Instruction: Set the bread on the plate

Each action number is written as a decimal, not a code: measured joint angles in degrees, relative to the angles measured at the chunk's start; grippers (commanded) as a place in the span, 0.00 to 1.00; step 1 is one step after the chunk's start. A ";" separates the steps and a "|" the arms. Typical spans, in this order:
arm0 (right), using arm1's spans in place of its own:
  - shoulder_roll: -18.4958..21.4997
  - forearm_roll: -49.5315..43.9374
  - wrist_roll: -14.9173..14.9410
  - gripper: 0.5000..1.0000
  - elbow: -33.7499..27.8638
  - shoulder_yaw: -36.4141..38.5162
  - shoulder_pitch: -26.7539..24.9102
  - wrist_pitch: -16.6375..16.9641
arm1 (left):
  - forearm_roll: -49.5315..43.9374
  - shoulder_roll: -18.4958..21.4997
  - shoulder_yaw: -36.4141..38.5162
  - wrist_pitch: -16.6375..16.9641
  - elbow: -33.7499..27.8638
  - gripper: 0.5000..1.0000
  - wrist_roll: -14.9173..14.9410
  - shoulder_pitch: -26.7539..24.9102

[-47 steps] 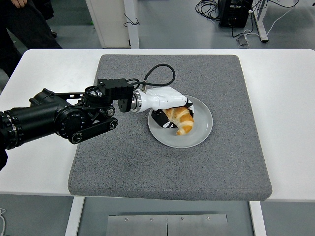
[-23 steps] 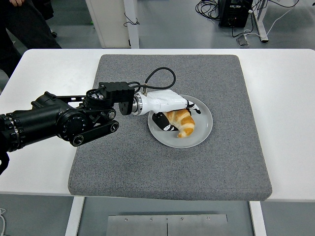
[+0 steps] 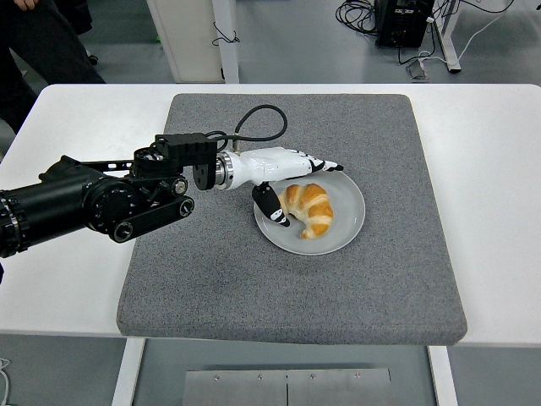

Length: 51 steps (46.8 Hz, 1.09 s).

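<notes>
Lying on the plate (image 3: pixel 348 222), a little left of its centre, the bread (image 3: pixel 308 208) is a golden croissant that looks light, soft and flaky: it should squash or shed crust under a hard pinch and wants no more than a gentle cradle. The best hold, by my judgement, is across the thick middle of the crescent, from above, with fingers on both flanks; the tapered ends would likely tear or bend. The left hand (image 3: pixel 286 172) sits at the plate's left rim with its fingers (image 3: pixel 325 166) stretched out nearly flat over the croissant's far side and the thumb (image 3: pixel 270 203) hanging down at the near left, just beside the crust; it is spread open and has hold of nothing. With the croissant resting on the plate, the task appears done. The plate stands on a grey mat (image 3: pixel 211 279) that covers much of the white tabletop (image 3: pixel 499 203); the mat looks coarse and grippy, so the plate should not slide readily. There is ample free mat on all sides of the plate, and nothing else stands near it. The right hand is out of sight.
</notes>
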 measured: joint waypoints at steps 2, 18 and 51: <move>0.00 0.00 0.00 1.00 0.00 0.00 0.01 0.00 | -1.63 0.53 -0.75 -1.28 -0.03 0.94 -1.42 -0.08; 0.00 0.00 -0.01 1.00 0.00 0.00 -0.04 0.00 | -14.19 4.40 -10.13 -6.49 0.10 0.94 -6.62 -0.84; 0.00 0.00 -0.01 1.00 0.00 -0.01 -0.03 0.01 | -49.64 5.84 -22.69 7.27 6.76 0.94 -7.66 11.29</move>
